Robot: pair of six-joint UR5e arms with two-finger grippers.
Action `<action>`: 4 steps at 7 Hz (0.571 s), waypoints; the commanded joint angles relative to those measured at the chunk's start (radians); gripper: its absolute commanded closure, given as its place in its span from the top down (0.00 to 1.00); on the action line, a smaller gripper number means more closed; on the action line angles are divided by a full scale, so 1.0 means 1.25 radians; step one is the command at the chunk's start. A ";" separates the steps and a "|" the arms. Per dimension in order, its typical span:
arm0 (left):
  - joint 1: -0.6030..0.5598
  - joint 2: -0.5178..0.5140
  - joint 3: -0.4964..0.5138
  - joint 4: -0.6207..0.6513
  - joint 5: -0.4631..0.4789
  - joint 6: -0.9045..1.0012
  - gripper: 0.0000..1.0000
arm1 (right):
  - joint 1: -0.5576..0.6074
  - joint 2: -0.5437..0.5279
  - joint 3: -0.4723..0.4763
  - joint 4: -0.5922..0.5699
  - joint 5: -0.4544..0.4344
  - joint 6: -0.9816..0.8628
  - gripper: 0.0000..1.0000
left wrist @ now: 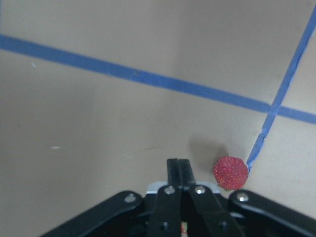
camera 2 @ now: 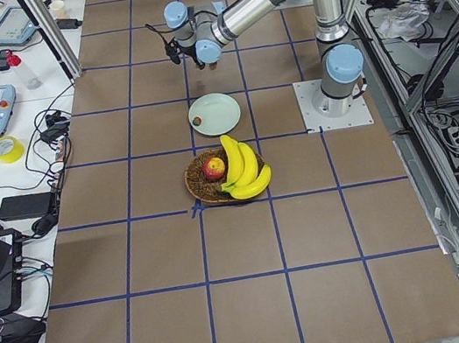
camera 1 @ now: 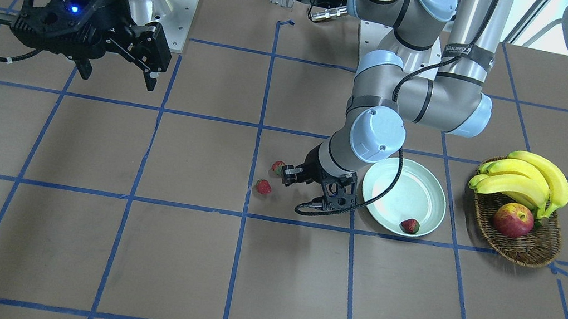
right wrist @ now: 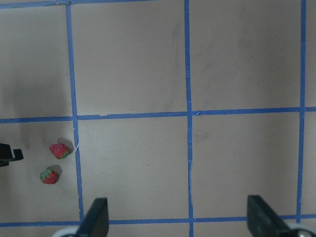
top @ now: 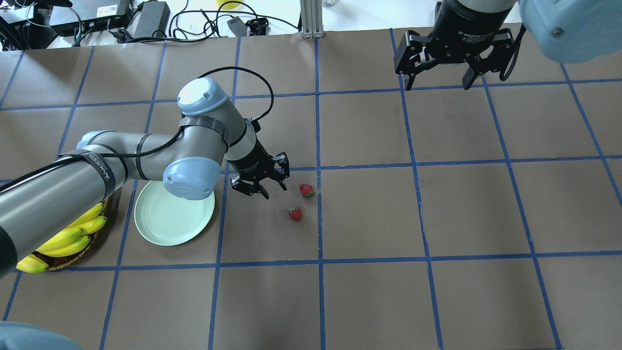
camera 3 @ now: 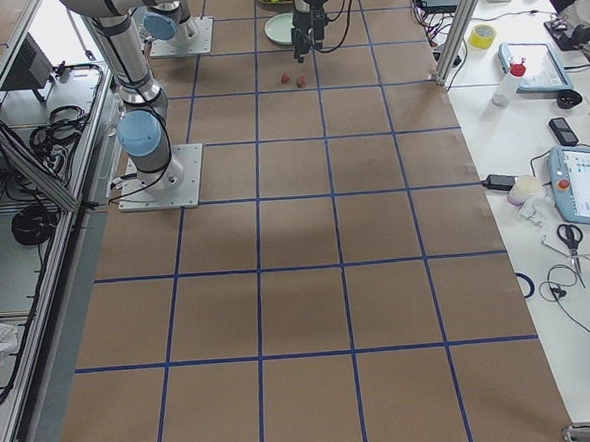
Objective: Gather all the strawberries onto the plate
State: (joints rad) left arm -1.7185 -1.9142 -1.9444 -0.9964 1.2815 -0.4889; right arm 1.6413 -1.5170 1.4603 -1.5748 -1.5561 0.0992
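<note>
- While the first strawberry (camera 1: 410, 225) is seen inside the plate (camera 1: 419, 194), close to the rim on the side away from the robot, two more are found loose on the surface (camera 1: 299, 285), apart from the plate.
- The second strawberry (camera 1: 278, 167) is located just beside the fingertips of the left end effector (left wrist: 178, 165). In the left wrist view it is shown at the edge of a blue tape line (left wrist: 266, 128).
- The third strawberry (camera 1: 263, 186) is placed near the second, a little nearer to the robot, and is not touched by it.
- The left end effector is held low over the surface between the plate and the loose berries. Its fingers are partly open and nothing is gripped.
- The right end effector (top: 437, 82) is held high above the surface, well apart from all fruit. Its fingers are spread wide and nothing is held.
- In the overhead view the plate is partly covered by the left arm, so the first strawberry is hidden there.
- A wicker basket (camera 1: 530, 247) with bananas (camera 1: 529, 176) and an apple (camera 1: 513, 220) is set beside the plate, on the side away from the loose berries.
</note>
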 commanded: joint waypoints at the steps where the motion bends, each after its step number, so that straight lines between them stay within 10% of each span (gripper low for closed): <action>1: -0.044 -0.007 -0.013 0.004 -0.013 -0.064 0.85 | 0.000 -0.001 0.001 0.000 0.000 -0.001 1.00; 4: -0.057 -0.011 -0.018 0.003 -0.010 -0.068 0.72 | 0.000 -0.001 0.001 0.000 0.000 -0.001 1.00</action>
State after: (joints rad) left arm -1.7858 -1.9265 -1.9635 -0.9920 1.2674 -0.5717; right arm 1.6410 -1.5186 1.4618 -1.5754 -1.5555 0.0975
